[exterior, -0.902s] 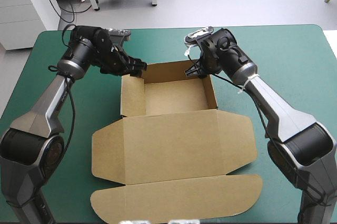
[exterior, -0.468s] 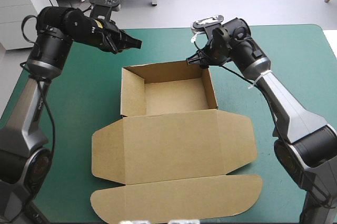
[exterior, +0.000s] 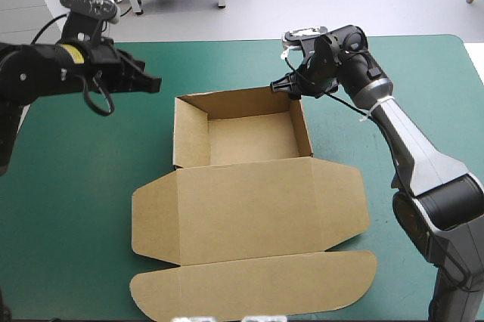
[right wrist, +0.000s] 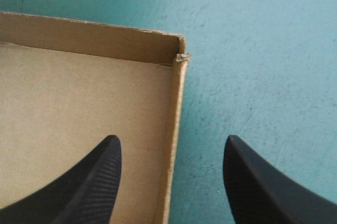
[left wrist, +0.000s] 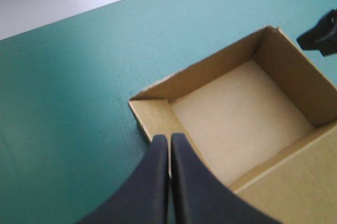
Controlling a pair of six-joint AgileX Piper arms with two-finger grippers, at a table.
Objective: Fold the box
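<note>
Box (exterior: 249,186) open tray, left fingers (left wrist: 157,182) together beside it, right fingers (right wrist: 92,182) spread over its wall

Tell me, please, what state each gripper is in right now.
Left gripper: closed, holding nothing.
Right gripper: open, above the box wall, holding nothing.

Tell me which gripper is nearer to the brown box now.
Right. The right gripper is open, its fingers on either side of the box's right wall near the far corner. The left gripper is shut, apart from the box, off its far left corner.
</note>
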